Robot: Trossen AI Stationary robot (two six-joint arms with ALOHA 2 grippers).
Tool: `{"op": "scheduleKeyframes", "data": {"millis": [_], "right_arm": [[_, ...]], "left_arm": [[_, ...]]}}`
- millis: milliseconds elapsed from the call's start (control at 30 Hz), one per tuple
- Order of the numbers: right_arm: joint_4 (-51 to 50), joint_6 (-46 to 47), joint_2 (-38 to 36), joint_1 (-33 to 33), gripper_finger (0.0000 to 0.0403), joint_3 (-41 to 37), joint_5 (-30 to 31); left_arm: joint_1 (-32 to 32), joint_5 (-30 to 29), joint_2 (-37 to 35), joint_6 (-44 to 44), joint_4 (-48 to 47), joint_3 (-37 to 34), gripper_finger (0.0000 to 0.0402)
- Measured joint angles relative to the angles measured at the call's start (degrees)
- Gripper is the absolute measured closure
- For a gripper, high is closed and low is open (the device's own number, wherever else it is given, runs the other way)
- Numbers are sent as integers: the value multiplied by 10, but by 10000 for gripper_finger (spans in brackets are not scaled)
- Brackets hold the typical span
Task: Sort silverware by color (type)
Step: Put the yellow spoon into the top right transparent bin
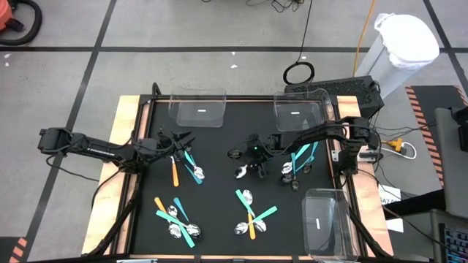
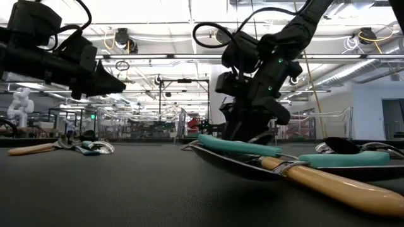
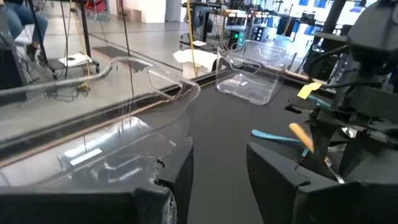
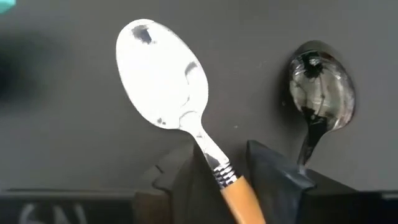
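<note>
Black tabletop (image 1: 219,219) is carrying three clear plastic bins: two (image 1: 198,107) (image 1: 298,112) along the far edge, one (image 1: 327,223) at the near right corner. Silverware is lying in loose clusters: one (image 1: 178,218) toward the near left, one (image 1: 252,216) near the near edge at centre, one (image 1: 186,166) left of centre, one (image 1: 300,161) toward the right edge.

Right gripper (image 4: 217,163) is reaching to mid-table, its fingers standing either side of the neck of an orange-handled spoon (image 4: 163,87), probably closing on it without a firm grip yet; a second spoon bowl (image 4: 322,93) is lying just beside.

Left gripper (image 3: 217,163) is hovering left of centre over the left cluster, fingers parted, holding nothing.
</note>
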Motion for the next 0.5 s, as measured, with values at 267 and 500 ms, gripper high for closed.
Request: {"op": "scheduleKeyframes", "data": {"millis": [267,500], "right_arm": [[-5,23,-2,2,364,-1,-4],[-25,84,-61,0,364,-4,7]], "left_arm": [[0,0,17,-24,13,0,253],[0,56,17,79,131,2,253]]}}
